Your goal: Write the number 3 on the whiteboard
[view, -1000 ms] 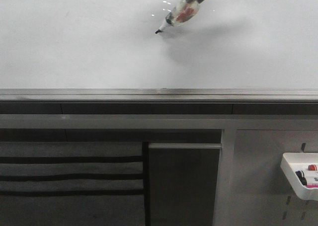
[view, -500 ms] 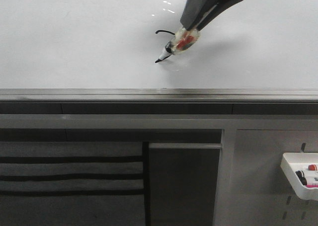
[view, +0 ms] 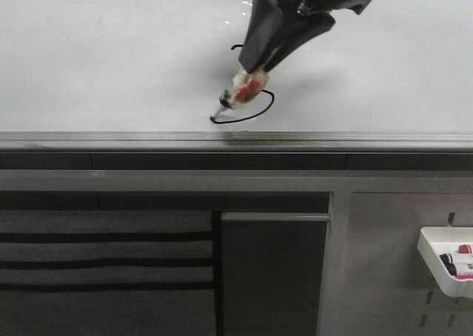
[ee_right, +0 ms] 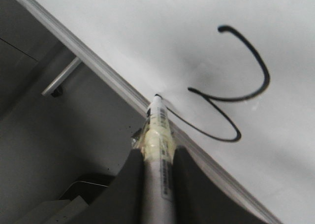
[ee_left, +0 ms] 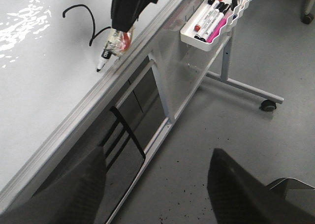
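A lab or office space is showing: rolling whiteboard on castor, clip-on marker tray, bare grey floor

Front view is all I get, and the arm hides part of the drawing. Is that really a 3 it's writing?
Observer: Yes. The right wrist view shows the number 3 uncovered: two curves, plus a tail running to the pen tip.
Operator: Is the pen touching the board?
Observer: In that view the marker, clamped in the right gripper, has its tip on the whiteboard right beside the grey rail.
Operator: And the other arm?
Observer: The left gripper is open and empty.
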Controlling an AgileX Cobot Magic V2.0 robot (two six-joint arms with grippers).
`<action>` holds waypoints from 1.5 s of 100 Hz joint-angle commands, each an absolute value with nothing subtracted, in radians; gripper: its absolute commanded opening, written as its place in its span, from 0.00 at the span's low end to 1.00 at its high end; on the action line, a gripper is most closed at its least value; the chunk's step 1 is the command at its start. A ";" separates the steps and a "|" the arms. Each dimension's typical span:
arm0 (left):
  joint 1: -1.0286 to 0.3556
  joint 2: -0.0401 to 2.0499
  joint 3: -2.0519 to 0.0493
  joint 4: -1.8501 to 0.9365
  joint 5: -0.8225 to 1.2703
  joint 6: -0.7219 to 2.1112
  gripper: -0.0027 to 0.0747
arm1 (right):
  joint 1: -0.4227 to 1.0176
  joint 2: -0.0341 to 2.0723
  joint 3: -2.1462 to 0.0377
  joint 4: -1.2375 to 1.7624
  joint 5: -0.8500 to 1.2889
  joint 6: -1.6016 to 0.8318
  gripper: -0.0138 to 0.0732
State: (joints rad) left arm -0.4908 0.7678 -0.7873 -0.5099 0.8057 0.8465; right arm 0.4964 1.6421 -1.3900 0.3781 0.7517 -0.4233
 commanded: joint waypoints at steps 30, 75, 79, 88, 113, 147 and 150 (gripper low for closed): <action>-0.489 0.766 -0.813 -0.543 0.749 0.835 0.58 | 0.568 1.238 -1.145 0.577 0.731 -0.716 0.15; -0.489 0.767 -0.813 -0.602 0.741 0.835 0.58 | 0.568 1.118 -1.075 0.577 0.775 -1.074 0.15; -0.489 0.767 -0.813 -0.607 0.733 0.835 0.58 | 0.571 1.118 -1.075 0.578 0.773 -1.107 0.15; -0.491 0.780 -0.813 -0.622 0.716 0.870 0.58 | 0.585 1.118 -1.075 0.578 0.766 -1.184 0.15; -0.549 0.936 -0.883 -0.712 0.796 1.097 0.58 | 0.665 1.119 -1.075 0.581 0.716 -1.286 0.15; -0.723 1.166 -1.019 -0.647 0.770 1.154 0.58 | 0.678 1.119 -1.075 0.581 0.720 -1.286 0.15; -0.729 1.184 -1.028 -0.645 0.769 1.154 0.58 | 0.678 1.119 -1.075 0.581 0.720 -1.286 0.15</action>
